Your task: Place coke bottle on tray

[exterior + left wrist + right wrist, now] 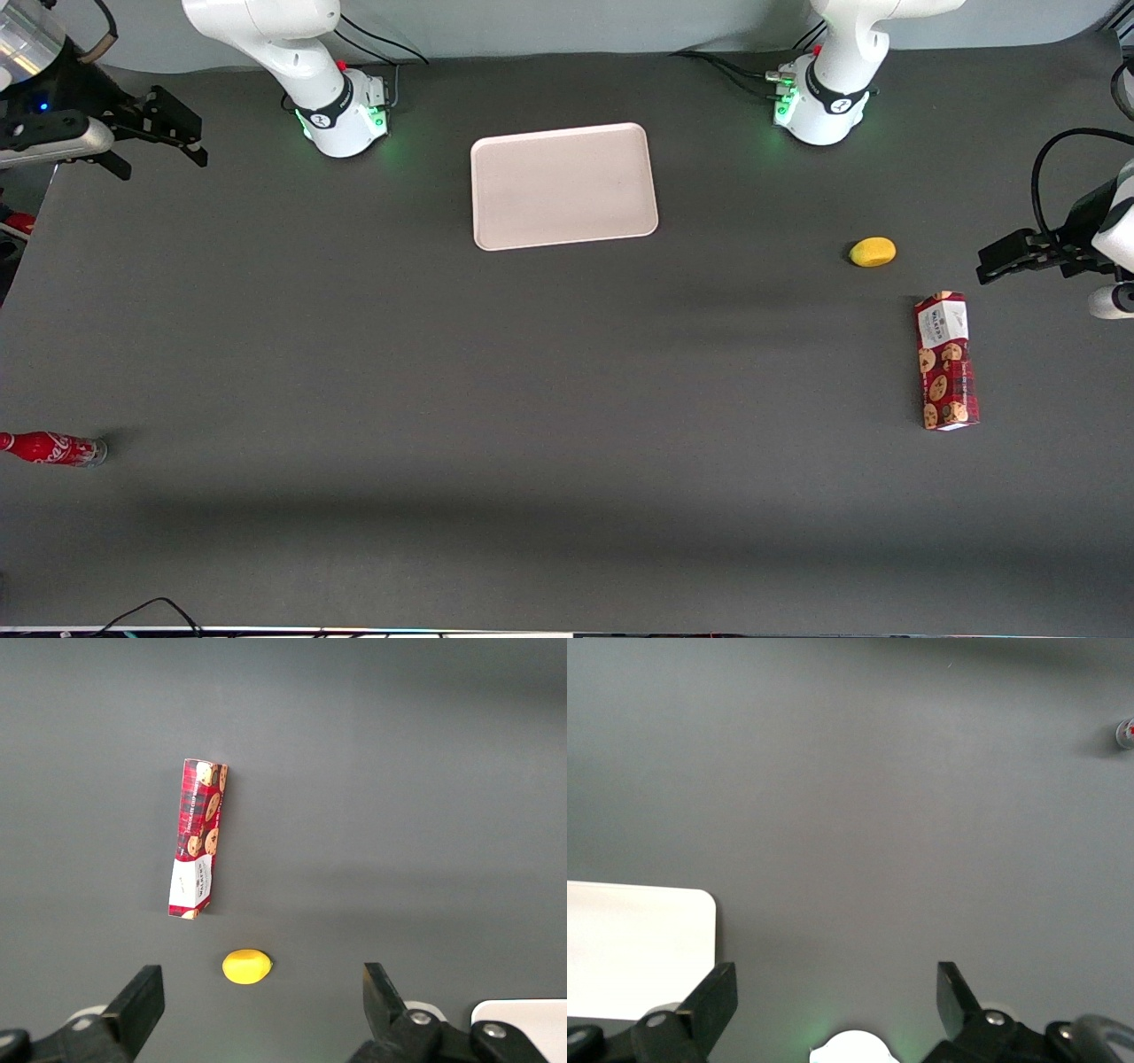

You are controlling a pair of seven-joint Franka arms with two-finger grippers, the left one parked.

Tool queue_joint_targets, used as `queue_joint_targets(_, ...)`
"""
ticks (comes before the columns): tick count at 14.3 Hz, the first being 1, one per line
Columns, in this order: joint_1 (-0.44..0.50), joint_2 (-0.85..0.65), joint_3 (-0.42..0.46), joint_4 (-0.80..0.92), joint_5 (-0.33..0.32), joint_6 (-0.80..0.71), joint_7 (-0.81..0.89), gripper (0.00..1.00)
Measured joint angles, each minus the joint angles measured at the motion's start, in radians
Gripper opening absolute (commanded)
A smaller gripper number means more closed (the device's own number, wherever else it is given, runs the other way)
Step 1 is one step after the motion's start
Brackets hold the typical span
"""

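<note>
Your tray (563,186) sits bare on the table; the coke bottle (53,448) lies well apart from it.

You have the pale tray flat on the dark table (532,399) between the two arm bases, with nothing on it. Your coke bottle lies on its side at the working arm's end of the table, much nearer the front camera than the tray; in the right wrist view you see only its silvery base (1125,733). Your gripper (182,133) hangs above the table edge at that same end, away from the bottle, fingers (713,1001) spread wide and holding nothing. A yellow lemon (873,252) and a red cookie box (946,361) lie toward the parked arm's end.
</note>
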State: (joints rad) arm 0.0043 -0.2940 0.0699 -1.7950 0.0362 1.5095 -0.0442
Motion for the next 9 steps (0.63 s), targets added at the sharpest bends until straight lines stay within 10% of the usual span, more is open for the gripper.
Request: queue_joint_targets(9, -0.006, 0.136, -0.171, 0.041, -0.104, 0.077, -0.266, 1.00)
